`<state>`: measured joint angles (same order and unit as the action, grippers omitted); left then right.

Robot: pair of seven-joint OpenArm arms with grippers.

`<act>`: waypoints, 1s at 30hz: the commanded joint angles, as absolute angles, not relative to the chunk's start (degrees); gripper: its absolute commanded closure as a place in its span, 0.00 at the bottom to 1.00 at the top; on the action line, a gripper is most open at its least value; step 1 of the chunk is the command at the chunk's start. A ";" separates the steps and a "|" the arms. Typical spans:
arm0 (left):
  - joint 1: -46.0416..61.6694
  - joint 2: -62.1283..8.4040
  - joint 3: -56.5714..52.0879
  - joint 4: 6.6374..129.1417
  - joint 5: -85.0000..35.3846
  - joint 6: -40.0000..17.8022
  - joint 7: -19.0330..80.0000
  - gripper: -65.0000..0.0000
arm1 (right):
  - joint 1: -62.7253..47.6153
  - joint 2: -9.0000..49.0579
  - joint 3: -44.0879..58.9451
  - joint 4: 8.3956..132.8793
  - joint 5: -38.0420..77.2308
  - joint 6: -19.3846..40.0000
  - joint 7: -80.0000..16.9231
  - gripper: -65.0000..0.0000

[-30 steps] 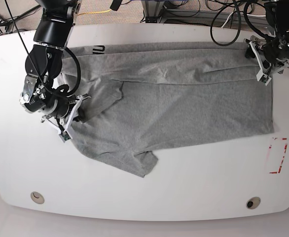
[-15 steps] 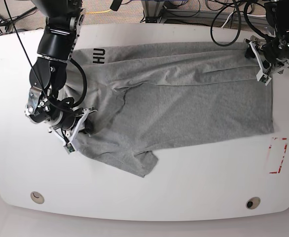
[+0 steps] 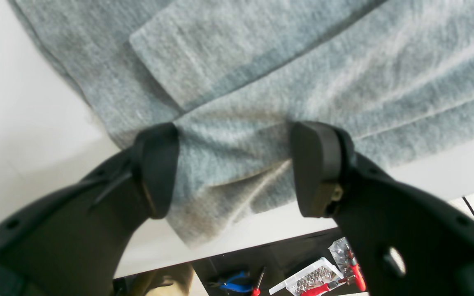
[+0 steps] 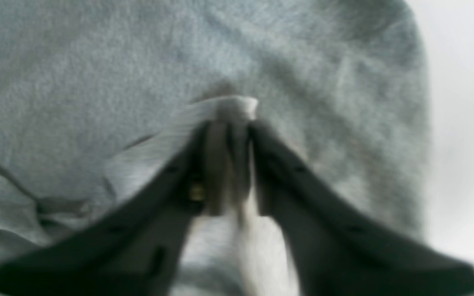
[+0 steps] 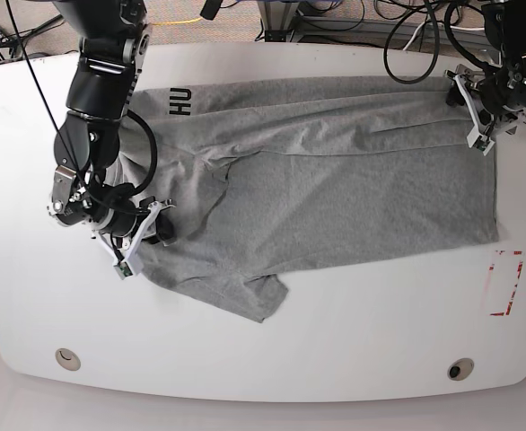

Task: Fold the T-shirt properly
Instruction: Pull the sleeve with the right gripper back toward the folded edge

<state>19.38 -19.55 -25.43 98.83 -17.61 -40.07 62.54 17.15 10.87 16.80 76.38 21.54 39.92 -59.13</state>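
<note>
Right tool (image 4: 228,127) shifted inward | nearly clenched, pinching T-shirt (image 5: 335,189) fold | left tool (image 3: 237,168) spread, straddling hem

The right arm reaches down the table's left side in the base view, its dark segments bent at the elbow and the wrist turned inward, so the right gripper (image 5: 146,233) sits low with its black fingers (image 4: 220,164) drawn nearly together, a thin fold of the T-shirt (image 5: 335,189) pinched between them. The left arm comes in from the far right corner, and the left gripper (image 3: 235,168) points down at the cloth's edge, its two black pads (image 3: 159,168) spread wide apart with nothing held between them.
</note>
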 commanded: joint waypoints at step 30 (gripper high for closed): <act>20.79 -17.63 -25.98 111.16 -17.63 -40.00 65.71 0.38 | -18.33 16.31 32.92 107.38 49.36 40.00 -68.00 0.76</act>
<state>20.27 -17.34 -25.80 110.37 -17.23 -39.97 66.37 -17.76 15.22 31.88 106.24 48.03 39.94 -69.28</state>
